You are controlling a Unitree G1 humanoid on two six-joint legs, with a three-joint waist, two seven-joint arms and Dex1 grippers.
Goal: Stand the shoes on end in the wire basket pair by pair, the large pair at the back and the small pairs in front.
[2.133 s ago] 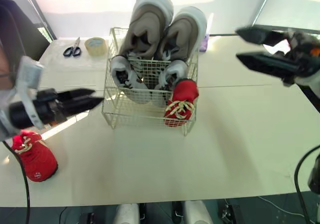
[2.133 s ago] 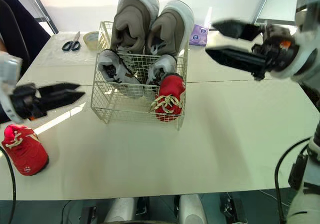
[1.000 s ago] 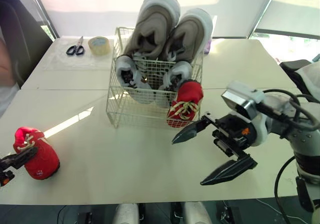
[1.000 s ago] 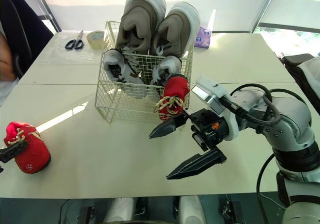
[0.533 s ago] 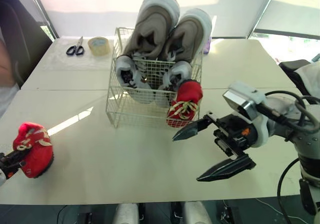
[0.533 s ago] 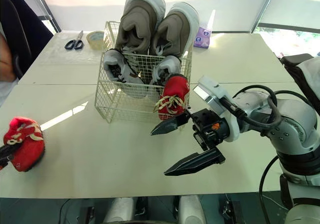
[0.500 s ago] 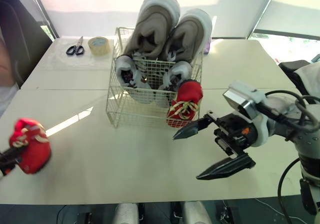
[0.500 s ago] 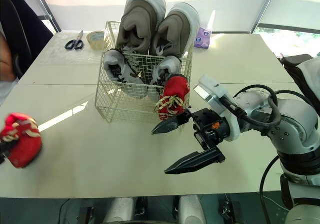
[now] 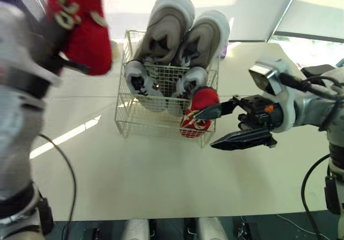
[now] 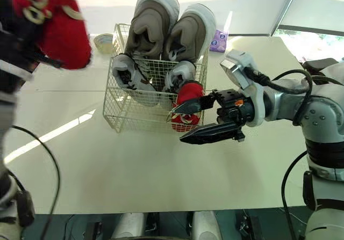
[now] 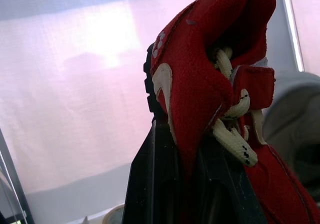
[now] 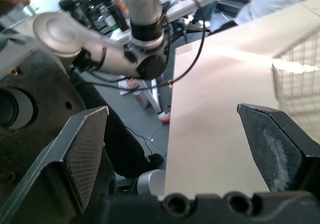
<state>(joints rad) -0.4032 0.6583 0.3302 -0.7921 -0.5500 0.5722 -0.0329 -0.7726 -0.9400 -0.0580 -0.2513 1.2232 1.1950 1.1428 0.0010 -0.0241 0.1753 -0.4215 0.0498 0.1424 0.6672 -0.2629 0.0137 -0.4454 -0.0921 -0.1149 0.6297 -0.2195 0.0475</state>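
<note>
I see left pincer (image 11: 185, 149) clamped on red shoe (image 9: 80, 30), held high, left of basket (image 9: 122, 124). Right pincer (image 10: 180, 123) gapes wide, empty, at basket's front right corner, just beside second red shoe (image 9: 200, 103) standing there. Large grey pair (image 9: 183, 30) at back, small grey pair (image 9: 161, 84) before it. Basket on tabletop (image 9: 161, 170).

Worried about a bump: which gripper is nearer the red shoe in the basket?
Right. The right gripper is open beside that red shoe; the left gripper holds the other red shoe, raised left of the basket.
</note>
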